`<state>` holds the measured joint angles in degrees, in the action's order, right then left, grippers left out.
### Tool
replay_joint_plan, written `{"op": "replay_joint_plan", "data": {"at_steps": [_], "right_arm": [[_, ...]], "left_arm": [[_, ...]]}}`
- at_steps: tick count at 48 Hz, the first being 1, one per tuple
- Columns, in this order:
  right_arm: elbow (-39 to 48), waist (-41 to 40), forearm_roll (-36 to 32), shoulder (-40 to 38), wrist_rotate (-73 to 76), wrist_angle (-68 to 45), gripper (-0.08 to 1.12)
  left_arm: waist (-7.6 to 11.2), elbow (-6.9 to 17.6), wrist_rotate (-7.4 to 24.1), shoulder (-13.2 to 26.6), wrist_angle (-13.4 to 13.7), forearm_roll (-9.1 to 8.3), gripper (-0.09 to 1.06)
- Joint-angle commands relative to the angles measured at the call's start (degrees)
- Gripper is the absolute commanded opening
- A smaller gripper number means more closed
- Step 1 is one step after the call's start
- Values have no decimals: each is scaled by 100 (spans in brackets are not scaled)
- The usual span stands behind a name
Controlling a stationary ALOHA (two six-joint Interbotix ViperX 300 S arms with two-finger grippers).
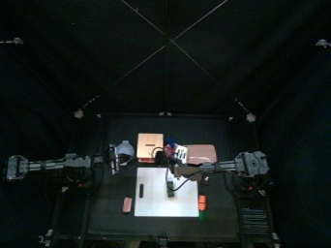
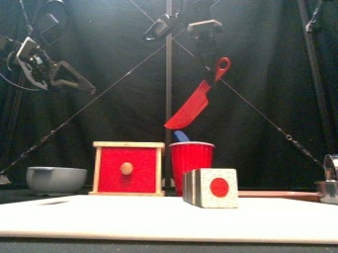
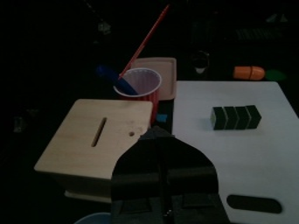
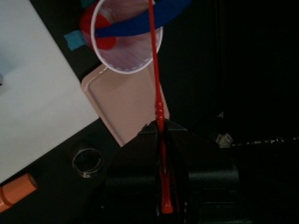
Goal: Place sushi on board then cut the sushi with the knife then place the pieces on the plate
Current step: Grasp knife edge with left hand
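Observation:
The sushi roll [image 2: 211, 187], dark green blocks with a white and red end, lies on the white cutting board [image 2: 93, 219]; the left wrist view shows the roll [image 3: 237, 115] whole. My right gripper [image 4: 160, 131] is shut on the handle of the red knife [image 2: 199, 99], which hangs blade down above the red cup [image 2: 192, 163]. A blue knife [image 2: 181, 136] stays in that cup. My left gripper [image 3: 158, 136] hovers shut and empty left of the wooden box [image 3: 100, 131]. The pink plate [image 4: 122, 105] lies beside the cup.
The wooden box with its red drawer front [image 2: 128, 168] stands behind the board, with a blue-grey bowl [image 2: 55, 178] to its left. A metal cutter [image 4: 86, 160] sits near the plate. An orange and a pinkish-red toy food [image 1: 127, 204] [image 1: 202, 201] lie at either side of the board.

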<state>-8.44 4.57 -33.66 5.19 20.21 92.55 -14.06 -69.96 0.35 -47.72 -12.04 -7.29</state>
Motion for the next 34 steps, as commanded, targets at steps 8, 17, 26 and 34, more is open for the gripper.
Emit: {"op": "replay_joint_plan", "data": {"at_steps": [8,17,26,34], "right_arm": [[1011,123,422,-1310,334,-1652,40],[2382,141,633,-2162,905,-3252,40],[3850,114,686,-2672,1090,-4729,40],[4588,53,738,-2777,1116,-5687,40]], "left_arm": [[35,211,0,-97,-88,-53,3],[70,299,-26,-79,-70,35,16],[448,352,-26,35,26,114,48],[817,545,-35,466,185,176,78]]}}
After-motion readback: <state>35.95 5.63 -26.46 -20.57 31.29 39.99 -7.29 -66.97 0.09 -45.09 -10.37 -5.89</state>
